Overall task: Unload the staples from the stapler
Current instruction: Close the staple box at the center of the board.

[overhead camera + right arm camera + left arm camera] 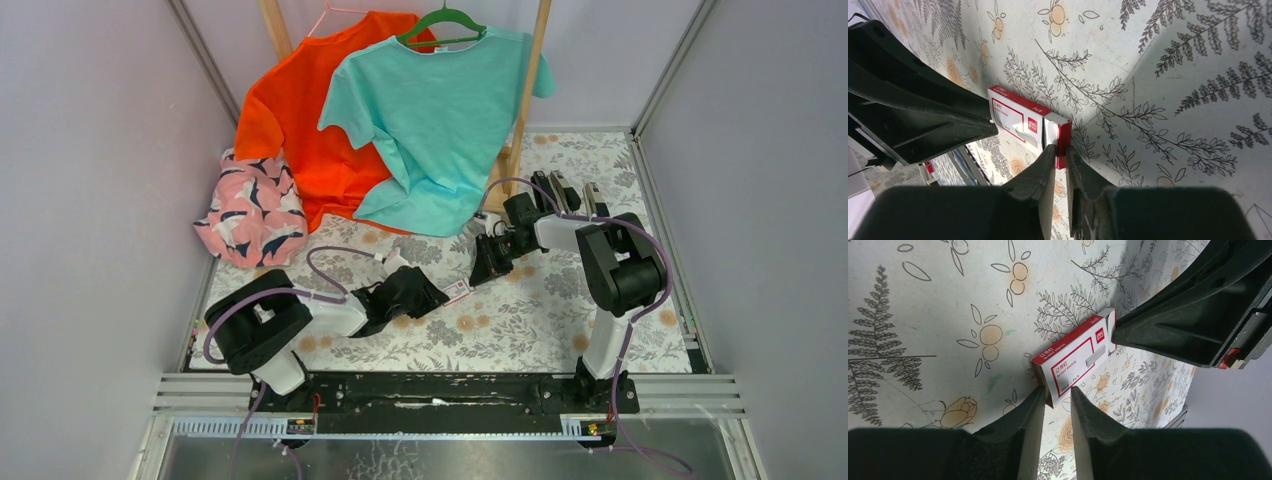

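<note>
Staples as loose strips show in no view. Whatever the staple box (1075, 360) contains is hidden, and the stapler cannot be identified with certainty. Left gripper (1055, 402): jaws part open around the box's left end, apparently to anchor it over the floral table (923, 315). Right gripper (1060, 157): jaws pinched on the red end flap (1064, 137) at the box's right end, probably to pull it open against the left arm's hold. The box lies mid-table, between both arms.
</note>
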{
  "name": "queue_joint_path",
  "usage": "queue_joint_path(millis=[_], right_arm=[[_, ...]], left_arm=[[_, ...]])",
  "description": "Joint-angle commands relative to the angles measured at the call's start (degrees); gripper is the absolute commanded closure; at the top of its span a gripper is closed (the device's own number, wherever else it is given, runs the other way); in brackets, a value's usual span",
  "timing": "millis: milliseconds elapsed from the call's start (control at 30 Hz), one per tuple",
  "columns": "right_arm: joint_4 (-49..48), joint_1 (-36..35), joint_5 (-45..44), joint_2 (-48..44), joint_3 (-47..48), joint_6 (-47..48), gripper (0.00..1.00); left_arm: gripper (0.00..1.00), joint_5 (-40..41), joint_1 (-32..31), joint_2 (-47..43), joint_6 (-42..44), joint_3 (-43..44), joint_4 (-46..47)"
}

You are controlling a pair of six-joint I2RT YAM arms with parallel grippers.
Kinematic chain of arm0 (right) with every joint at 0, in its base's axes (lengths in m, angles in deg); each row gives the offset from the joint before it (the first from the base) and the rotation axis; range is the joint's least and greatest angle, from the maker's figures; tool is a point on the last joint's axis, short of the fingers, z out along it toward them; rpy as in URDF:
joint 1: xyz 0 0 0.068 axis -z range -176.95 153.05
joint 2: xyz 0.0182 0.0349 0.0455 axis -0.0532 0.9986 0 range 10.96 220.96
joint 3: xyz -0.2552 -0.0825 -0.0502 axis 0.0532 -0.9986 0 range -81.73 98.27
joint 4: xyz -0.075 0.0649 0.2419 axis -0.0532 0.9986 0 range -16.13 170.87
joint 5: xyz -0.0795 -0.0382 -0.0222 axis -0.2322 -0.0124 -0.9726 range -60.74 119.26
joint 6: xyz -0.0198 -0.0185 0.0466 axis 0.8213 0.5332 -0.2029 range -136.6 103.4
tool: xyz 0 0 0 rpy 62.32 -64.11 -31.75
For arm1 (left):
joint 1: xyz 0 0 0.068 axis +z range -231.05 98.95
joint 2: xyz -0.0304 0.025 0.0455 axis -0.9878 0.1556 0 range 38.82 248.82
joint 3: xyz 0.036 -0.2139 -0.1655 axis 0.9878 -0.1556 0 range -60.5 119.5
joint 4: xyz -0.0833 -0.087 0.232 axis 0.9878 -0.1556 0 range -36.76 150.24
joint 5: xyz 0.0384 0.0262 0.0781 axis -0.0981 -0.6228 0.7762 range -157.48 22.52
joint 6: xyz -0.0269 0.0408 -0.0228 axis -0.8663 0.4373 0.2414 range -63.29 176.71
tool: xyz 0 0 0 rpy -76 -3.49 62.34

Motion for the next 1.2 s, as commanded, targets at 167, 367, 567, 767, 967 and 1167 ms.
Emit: queue_joint_path(millis=[167, 367, 567, 767, 967, 1167], right_arm=[[2.56, -1.98, -0.79, 0.64, 1.39, 1.74, 0.81], [2.9, -2.27, -0.46, 0.79, 1.65, 1.95, 0.8], [3.59, -1.95, -0.07, -0.4, 2.35, 2.3, 0.73], [3.85, -0.34, 1.06, -1.87, 2.3, 2.4, 0.7], [4.49, 0.7, 1.46, -1.76, 2.51, 2.99, 0.69], [3.79, 0.98, -0.36, -1.98, 1.89, 2.7, 0.77]], left_arm=[[0.67, -0.56, 1.0, 1.87, 1.64, 0.6, 1.17], [0.67, -0.93, 1.07, 2.37, 1.64, 0.63, 1.68], [0.65, -0.9, 1.44, 1.41, 1.59, -0.61, 2.07], [0.57, -0.9, 1.53, -1.21, 3.73, -0.96, 0.48], [0.53, -0.07, 1.51, -4.93, 5.78, -1.33, -1.65], [0.58, 1.53, 1.54, -9.6, 7.2, -4.02, -4.29]])
